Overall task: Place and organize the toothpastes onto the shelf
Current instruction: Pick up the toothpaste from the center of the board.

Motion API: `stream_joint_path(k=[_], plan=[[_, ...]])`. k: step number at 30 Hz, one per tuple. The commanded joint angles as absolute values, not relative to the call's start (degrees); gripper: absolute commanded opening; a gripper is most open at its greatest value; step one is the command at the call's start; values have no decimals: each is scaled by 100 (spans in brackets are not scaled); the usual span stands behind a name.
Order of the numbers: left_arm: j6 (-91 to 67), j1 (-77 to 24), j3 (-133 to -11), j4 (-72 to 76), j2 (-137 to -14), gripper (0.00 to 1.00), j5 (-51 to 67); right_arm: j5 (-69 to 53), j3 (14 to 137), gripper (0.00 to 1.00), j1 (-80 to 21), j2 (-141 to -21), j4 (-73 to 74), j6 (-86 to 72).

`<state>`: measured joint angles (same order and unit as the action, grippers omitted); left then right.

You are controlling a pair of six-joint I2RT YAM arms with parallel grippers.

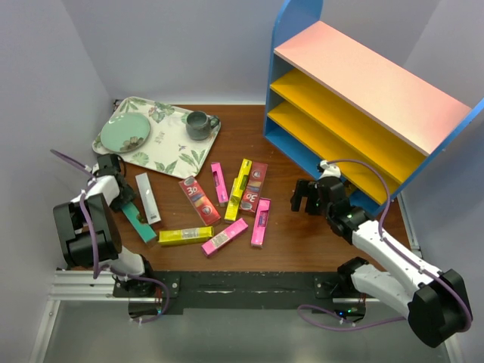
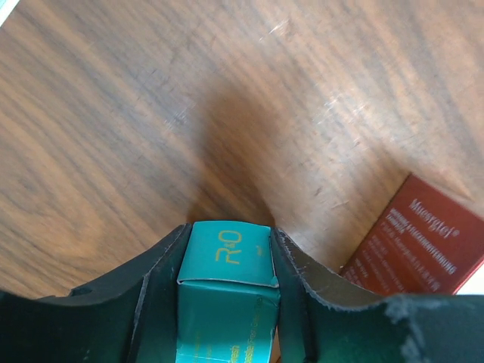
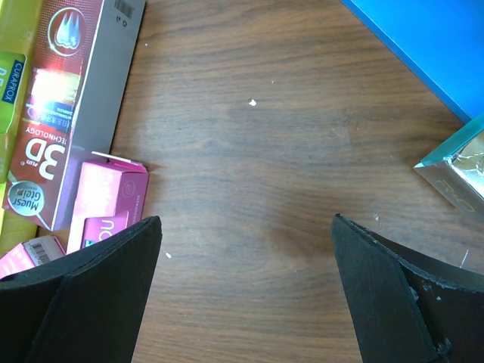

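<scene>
1. Far left: grey wall close beside the left arm, little room on that side.
2. Back left corner of the bench: floral tray carrying a green plate and a grey mug, just behind the left arm's wrist.
3. Left hand narrowed onto one end of a teal carton, one finger against each long side; carton flat on the wood near the front left.
4. Just to its right, a white carton, close alongside but apart from the teal one.
5. Mid-bench, a loose scatter lying flat:
   - dark red carton;
   - yellow carton and pink carton nearly end to end by the front edge, contact unclear;
   - small pink carton;
   - long yellow carton lying against a red-and-silver carton;
   - front pink carton.
6. Right of the scatter: a strip of bare wood.
7. Right hand spread wide over that bare wood, gripping nothing.
8. Back right: shelf, its blue side panel close behind the right hand; silver-ended carton with a teal edge on the wood at the foot of that panel.
9. Far right: shelf front corner near the bench's right edge, tight there.
</scene>
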<state>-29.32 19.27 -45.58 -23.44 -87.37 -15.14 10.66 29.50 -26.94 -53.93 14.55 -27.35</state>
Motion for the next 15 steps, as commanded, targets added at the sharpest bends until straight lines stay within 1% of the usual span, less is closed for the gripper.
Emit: stream_joint_path(k=[1, 8, 15], plan=[[-3059, 1960, -4983, -2434, -8754, 28, -1441, 932, 2909, 98, -2689, -5396, 1178, -2619], [-3102, 1969, -4922, -2557, -7850, 22, -1810, 502, 2909, 98, -2689, -5414, 1002, -2487], [-3155, 1960, -5053, -2812, -6628, 20, -1767, 211, 2909, 98, -2698, -5239, 975, -2426]])
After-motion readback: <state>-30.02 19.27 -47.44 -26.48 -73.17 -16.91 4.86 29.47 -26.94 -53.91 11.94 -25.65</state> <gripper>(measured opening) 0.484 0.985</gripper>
